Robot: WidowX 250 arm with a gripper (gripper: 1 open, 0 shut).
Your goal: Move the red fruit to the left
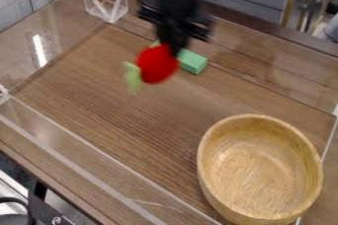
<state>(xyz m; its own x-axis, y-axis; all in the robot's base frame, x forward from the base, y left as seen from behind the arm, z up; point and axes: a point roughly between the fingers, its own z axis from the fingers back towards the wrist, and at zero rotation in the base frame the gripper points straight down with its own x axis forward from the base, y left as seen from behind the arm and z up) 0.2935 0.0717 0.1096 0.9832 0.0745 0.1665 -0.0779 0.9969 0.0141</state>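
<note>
Red fruit (157,63), blurred, hangs above wood table (119,120), pinched in closed black gripper (169,47), in front of green block (195,62); wooden bowl (259,170) sits well apart, lower right.

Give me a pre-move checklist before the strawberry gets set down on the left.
1. Gripper shut on the toy strawberry: ok.
2. Strawberry lifted off the table: ok.
3. Strawberry away from the wooden bowl: ok.
4. Green block clear of the strawberry: cannot tell, they overlap in this view.
5. Bare wood left of the strawberry for a landing spot: ok.
6. Grip firmness: cannot tell, picture is blurred.
</note>
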